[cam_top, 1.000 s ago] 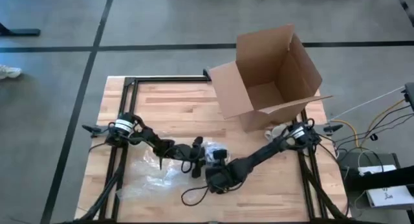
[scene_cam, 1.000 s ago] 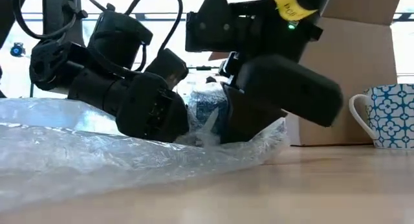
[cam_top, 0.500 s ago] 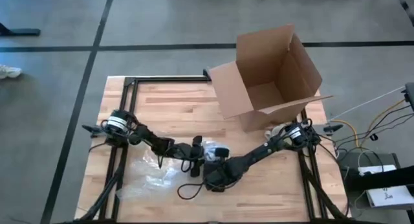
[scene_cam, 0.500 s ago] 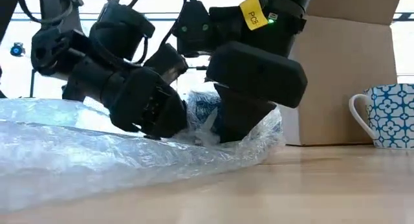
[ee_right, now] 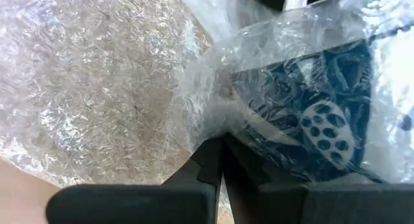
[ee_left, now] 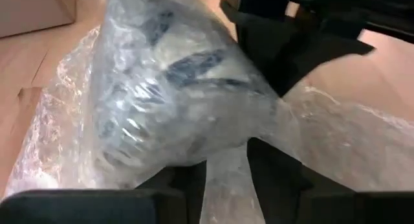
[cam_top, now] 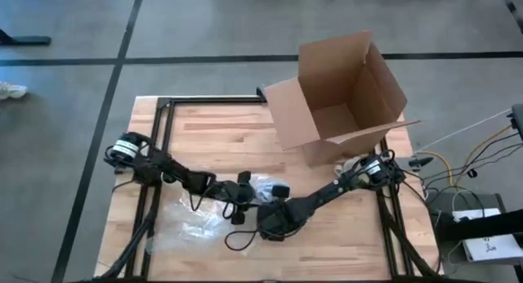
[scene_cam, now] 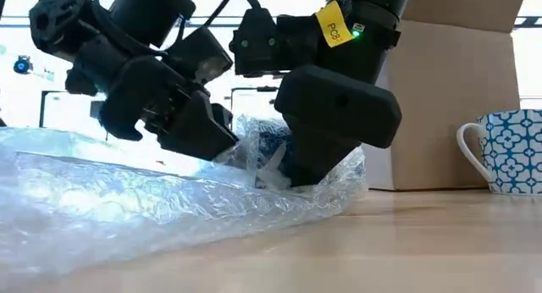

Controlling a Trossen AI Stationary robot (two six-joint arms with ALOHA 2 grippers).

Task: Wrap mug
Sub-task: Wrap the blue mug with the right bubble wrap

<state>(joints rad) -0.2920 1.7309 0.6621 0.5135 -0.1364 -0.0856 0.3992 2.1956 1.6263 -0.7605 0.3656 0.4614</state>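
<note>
The left tool point(cam_top: 243, 203) has drawn back toward 9 o'clock, pinching bubble wrap point(cam_top: 196, 226) over the mug point(ee_right: 310, 114), while the right tool point(ee_right: 223, 160) is closed on the wrap.

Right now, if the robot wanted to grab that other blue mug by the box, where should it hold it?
Probably by the rim and wall, coming from above. The spare mug stands upright on the table beside the cardboard box, mouth up. Its handle points left, along the front of the box, with open table on that side. Both grippers are busy at the bubble wrap.
</note>
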